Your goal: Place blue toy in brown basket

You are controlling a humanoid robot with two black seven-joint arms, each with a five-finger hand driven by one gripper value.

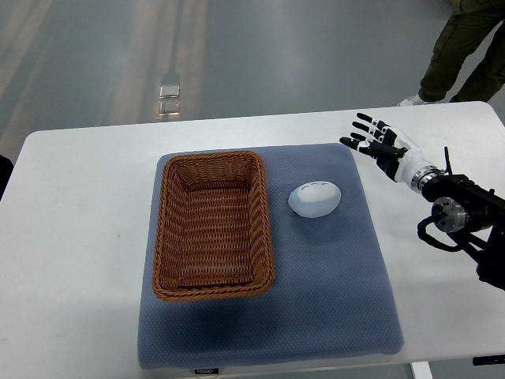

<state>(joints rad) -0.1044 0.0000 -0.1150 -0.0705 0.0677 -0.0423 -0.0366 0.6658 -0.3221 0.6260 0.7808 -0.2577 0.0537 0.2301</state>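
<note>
A pale blue, egg-shaped toy (315, 198) lies on the blue-grey mat (331, 284), just right of the brown wicker basket (167, 237). The basket stands on the left half of the mat and holds nothing. My right hand (375, 141) is open with its fingers spread, hovering above the table beyond the mat's far right corner, up and right of the toy and apart from it. Its arm comes in from the right edge. My left arm does not show.
The mat lies on a white table (79, 237). A person's legs (461, 47) stand on the floor beyond the table's far right corner.
</note>
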